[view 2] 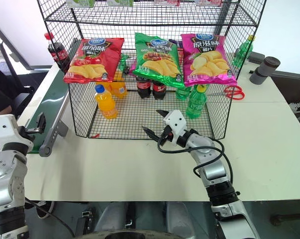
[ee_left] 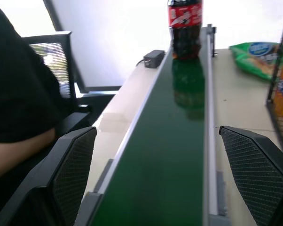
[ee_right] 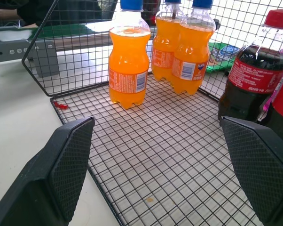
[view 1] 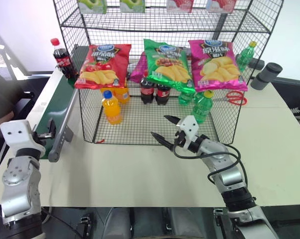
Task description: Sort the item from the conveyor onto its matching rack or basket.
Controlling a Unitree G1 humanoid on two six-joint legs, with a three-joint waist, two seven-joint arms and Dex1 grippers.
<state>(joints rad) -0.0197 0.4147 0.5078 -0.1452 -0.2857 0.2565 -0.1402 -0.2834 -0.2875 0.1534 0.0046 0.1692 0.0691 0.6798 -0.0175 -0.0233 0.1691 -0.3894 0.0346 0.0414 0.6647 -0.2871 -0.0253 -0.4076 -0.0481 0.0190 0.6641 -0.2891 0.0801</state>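
A cola bottle [view 1: 63, 59] with a red cap and red label stands upright at the far end of the dark green conveyor [view 1: 55, 107]; it also shows in the left wrist view [ee_left: 184, 28]. My left gripper [ee_left: 158, 174] is open at the belt's near end, pointing along the belt, well short of the bottle. The black wire rack [view 1: 90, 124] stands to the right of the belt. At its open front my right gripper [view 1: 161, 127] is open over the bottom mesh, empty, and faces orange soda bottles [ee_right: 128, 61] and two colas [ee_right: 252, 80].
Three chip bags [view 1: 102, 65] hang across the rack's front. Green bottles [view 1: 202, 106] stand inside at the right. Red scissors [view 1: 234, 98] and a dark cylinder [view 1: 265, 75] lie on the table beyond. A person [ee_left: 19, 94] sits left of the conveyor.
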